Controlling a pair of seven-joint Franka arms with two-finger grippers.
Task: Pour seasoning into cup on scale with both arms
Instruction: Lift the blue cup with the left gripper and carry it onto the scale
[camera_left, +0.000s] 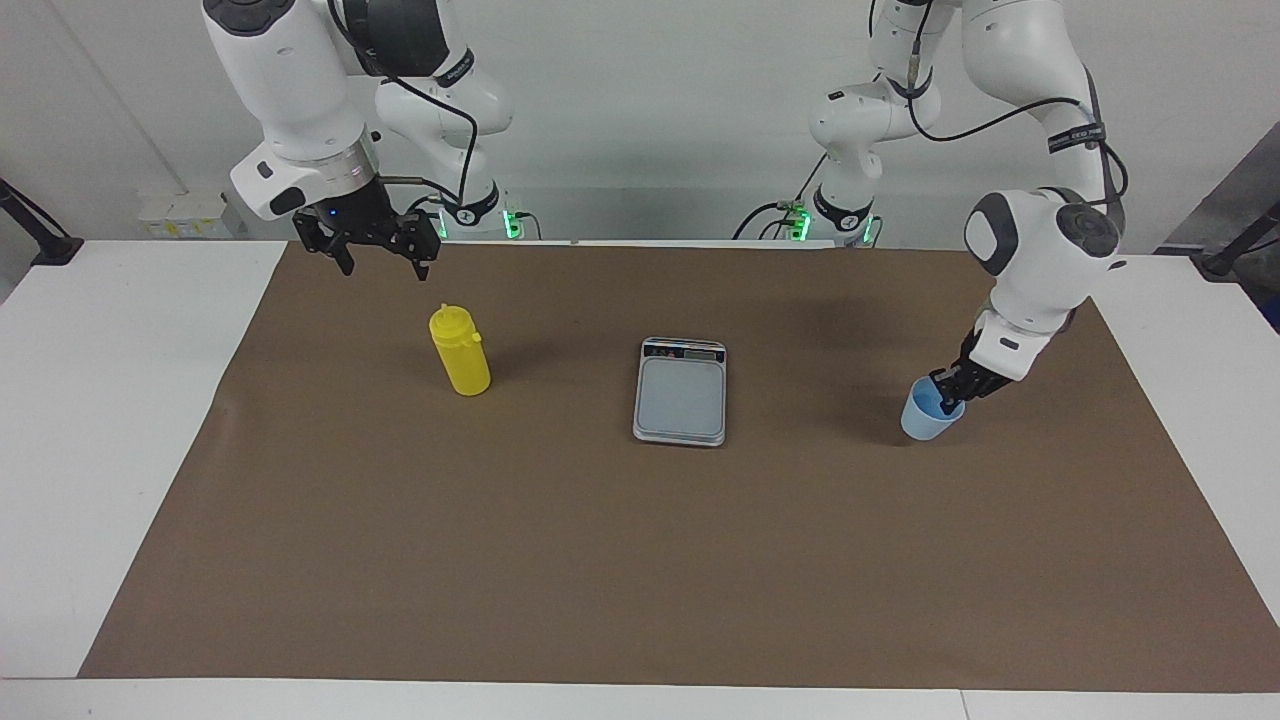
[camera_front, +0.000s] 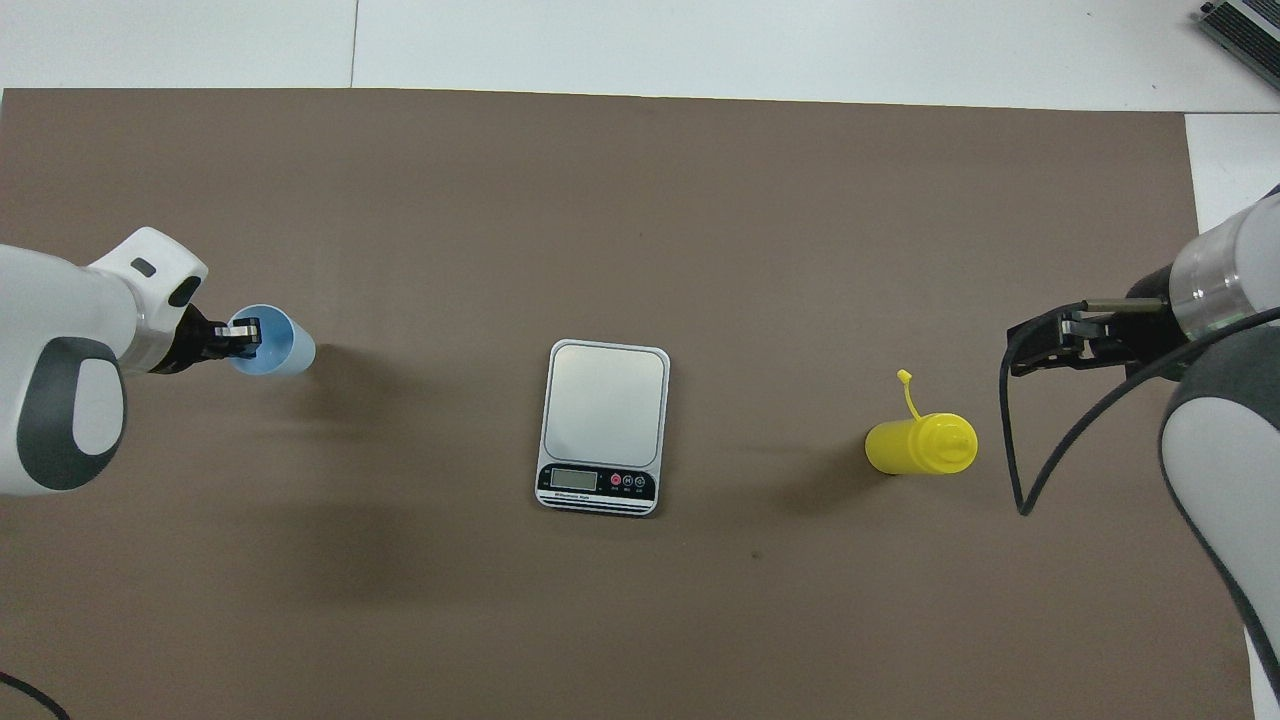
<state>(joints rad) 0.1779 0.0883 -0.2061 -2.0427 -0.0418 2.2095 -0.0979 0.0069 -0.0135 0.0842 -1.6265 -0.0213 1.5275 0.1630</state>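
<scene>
Left end effector (camera_left: 945, 398) at 1 cup (camera_left: 930, 415) | 1 bottle (camera_left: 460, 351) | 1 scale (camera_left: 681, 391)

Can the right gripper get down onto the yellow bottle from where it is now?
Probably yes: the right gripper hangs open, the seasoning bottle stands upright on the mat, nothing between them.

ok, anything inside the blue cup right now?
One finger of the left gripper reaches inside the cup, the other outside its rim. Otherwise bare blue wall; the finger hides part of the bottom.
</scene>
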